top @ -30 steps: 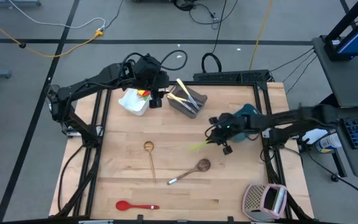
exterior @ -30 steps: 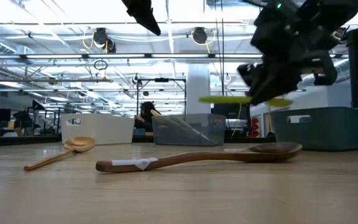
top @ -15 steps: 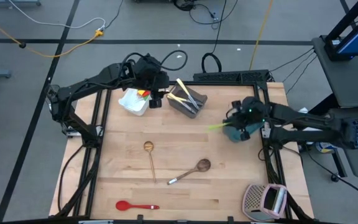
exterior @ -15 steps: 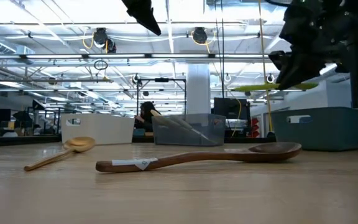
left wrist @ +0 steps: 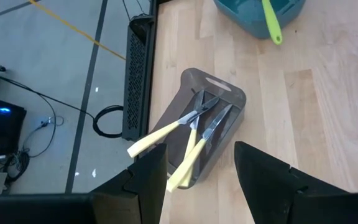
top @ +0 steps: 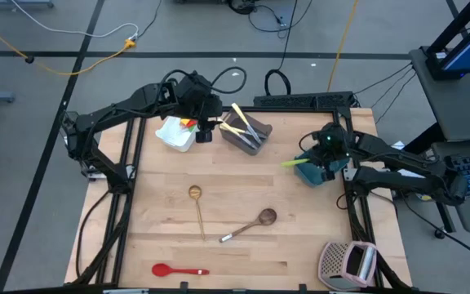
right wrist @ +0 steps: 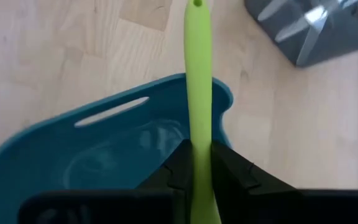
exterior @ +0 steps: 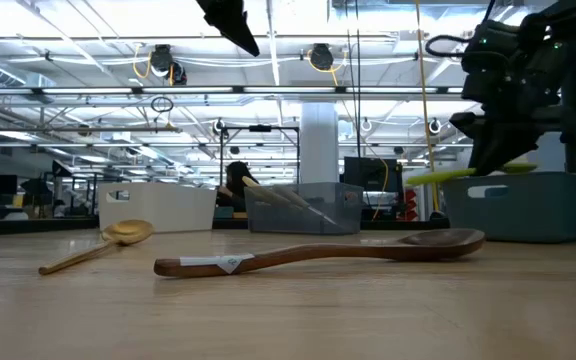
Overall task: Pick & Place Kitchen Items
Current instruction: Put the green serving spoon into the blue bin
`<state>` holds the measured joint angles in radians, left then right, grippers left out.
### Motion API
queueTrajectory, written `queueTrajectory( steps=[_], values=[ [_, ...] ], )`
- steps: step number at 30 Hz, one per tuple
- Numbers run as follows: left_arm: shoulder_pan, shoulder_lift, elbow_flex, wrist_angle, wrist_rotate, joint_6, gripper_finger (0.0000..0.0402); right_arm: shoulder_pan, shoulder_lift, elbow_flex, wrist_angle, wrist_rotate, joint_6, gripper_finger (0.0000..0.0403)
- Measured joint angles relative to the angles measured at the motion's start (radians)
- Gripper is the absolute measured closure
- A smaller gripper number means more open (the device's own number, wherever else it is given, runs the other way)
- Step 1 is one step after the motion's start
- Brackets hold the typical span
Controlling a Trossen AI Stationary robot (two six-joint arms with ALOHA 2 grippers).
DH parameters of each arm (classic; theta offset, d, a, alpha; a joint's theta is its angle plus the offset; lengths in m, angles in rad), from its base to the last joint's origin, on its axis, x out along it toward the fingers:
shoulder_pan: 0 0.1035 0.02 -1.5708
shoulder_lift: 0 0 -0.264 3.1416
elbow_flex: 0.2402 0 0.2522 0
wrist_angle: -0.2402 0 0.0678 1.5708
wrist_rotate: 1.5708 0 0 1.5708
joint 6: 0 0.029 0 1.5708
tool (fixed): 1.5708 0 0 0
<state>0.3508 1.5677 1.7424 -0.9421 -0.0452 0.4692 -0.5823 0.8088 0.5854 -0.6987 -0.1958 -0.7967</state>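
1. presently my right gripper [right wrist: 199,163] is pinched on the lime spoon [right wrist: 197,81], its handle projecting level past the rim of the teal tub [right wrist: 55,134], directly over the tub's interior.
2. i judge the spoon light, slim and smooth plastic; held near one end it could pivot or slip, so a grip nearer mid-handle seems safer.
3. my left gripper [left wrist: 201,168] hangs spread above the grey tub [left wrist: 225,102] holding cream-handled knives [left wrist: 188,134], beside the white tub [top: 175,134].
4. on the table [top: 317,237], well apart: gold ladle [top: 196,200], brown spoon [top: 253,224], red spoon [top: 178,270]; grater [top: 348,263] at the near right corner.
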Motion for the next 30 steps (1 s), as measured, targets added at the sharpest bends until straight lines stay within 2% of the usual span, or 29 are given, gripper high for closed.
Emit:
queueTrajectory(
  steps=[5,11,20,26,30],
  values=[
    [0.0,0.0,0.0,0.002,0.0,0.015,0.0211,-0.051,-0.002,0.0,-0.042,-0.03,-0.02,0.0374],
    [0.0,0.0,0.0,-0.001,0.0,0.01,0.0211,-0.075,-0.038,0.002,0.042,-0.044,-0.149,0.0374],
    [0.0,0.0,0.0,0.002,0.0,0.007,0.0211,-0.114,-0.074,0.009,-0.193,-0.048,-0.159,0.0374],
    [0.0,0.0,0.0,0.005,0.0,0.019,0.0211,-0.115,-0.068,-0.107,-0.028,-0.034,-0.179,0.0363],
    [0.0,0.0,0.0,0.005,0.0,0.019,0.0211,-0.114,-0.069,-0.167,0.083,0.075,-0.178,0.0356]
  ],
)
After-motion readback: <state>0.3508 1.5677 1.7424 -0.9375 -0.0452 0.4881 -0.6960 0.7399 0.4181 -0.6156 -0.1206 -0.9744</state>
